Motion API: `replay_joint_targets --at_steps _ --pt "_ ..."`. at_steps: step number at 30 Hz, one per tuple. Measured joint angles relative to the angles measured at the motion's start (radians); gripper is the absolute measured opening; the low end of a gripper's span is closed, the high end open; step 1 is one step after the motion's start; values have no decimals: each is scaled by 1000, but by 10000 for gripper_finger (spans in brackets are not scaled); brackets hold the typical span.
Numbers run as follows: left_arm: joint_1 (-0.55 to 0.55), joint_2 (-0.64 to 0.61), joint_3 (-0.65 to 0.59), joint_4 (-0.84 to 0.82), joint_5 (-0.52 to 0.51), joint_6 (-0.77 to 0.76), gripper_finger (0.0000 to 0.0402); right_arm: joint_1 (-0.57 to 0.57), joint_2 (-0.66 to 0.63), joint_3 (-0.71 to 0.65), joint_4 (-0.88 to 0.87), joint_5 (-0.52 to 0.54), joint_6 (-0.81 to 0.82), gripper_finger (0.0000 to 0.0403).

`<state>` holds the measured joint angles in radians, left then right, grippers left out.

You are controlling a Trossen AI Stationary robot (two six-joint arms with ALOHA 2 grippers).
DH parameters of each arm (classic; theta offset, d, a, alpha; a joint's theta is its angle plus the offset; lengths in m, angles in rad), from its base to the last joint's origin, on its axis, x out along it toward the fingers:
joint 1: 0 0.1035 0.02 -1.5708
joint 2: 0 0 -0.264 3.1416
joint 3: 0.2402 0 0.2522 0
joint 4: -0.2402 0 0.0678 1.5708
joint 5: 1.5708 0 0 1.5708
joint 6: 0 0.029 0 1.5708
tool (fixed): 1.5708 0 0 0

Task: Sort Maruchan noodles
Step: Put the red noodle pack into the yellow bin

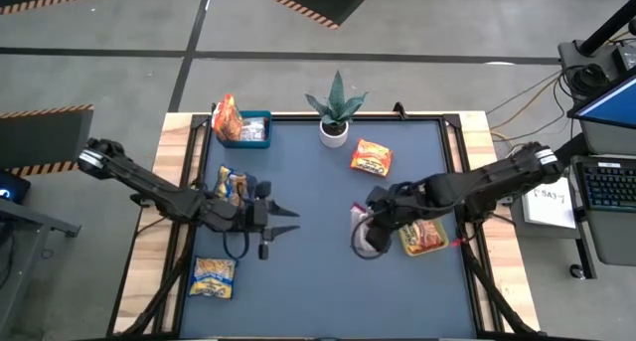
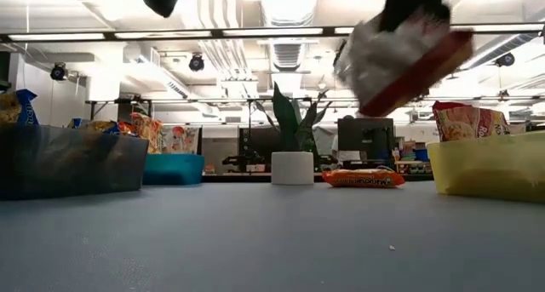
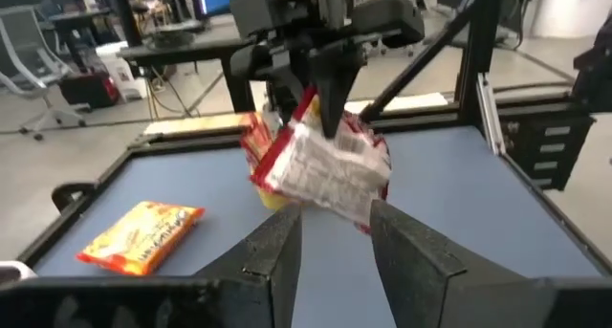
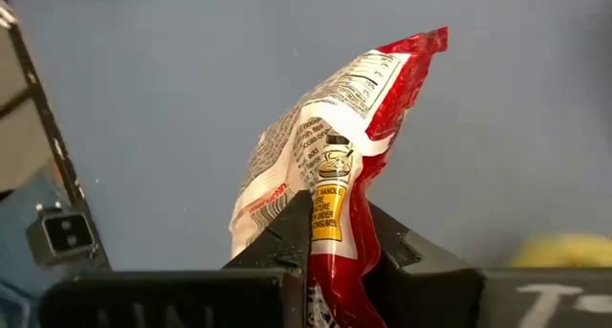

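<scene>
A red-and-white noodle packet (image 4: pixel 325 146) hangs in my shut right gripper (image 1: pixel 366 230) over the table's middle right, beside the yellow bin (image 1: pixel 422 238); the low view shows this packet (image 2: pixel 400 58) high above the table. My left gripper (image 1: pixel 283 222) is open and hovers left of centre, pointing at the packet (image 3: pixel 325 170). An orange packet (image 1: pixel 371 157) lies flat near the plant. A yellow-and-blue packet (image 1: pixel 213 276) lies flat at the near left. More packets stand in the blue bins (image 1: pixel 243 129). My right gripper pinches the red-and-white packet between its two fingers at one end seam (image 4: pixel 330 218), with the fingers (image 3: pixel 330 98) coming from above and pointing down. The packet is lifted clear of the table and hangs tilted below the fingers, its free end (image 4: pixel 421 41) sticking out.
A potted plant (image 1: pixel 335 117) stands at the far middle. A dark blue bin (image 1: pixel 231 186) with yellow-and-blue packets sits under my left arm. The yellow bin (image 2: pixel 490 164) holds red packets. Bare blue mat (image 1: pixel 318 291) lies toward the near edge.
</scene>
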<state>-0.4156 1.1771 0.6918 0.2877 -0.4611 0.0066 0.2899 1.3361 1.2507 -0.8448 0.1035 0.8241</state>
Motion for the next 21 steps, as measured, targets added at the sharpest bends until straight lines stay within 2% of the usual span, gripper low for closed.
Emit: replay_joint_targets --at_steps 6,12,14,21 --pt "-3 -27 0 0 -2 2 109 46 30 203 -349 5 14 36" --pt "-11 -12 0 -9 -1 -12 109 125 59 245 -656 40 53 36" --pt "-14 -8 0 -15 -1 -13 109 168 69 236 -720 55 68 36" --pt "-16 -5 0 -14 -2 -12 109 280 103 182 -727 131 74 36"
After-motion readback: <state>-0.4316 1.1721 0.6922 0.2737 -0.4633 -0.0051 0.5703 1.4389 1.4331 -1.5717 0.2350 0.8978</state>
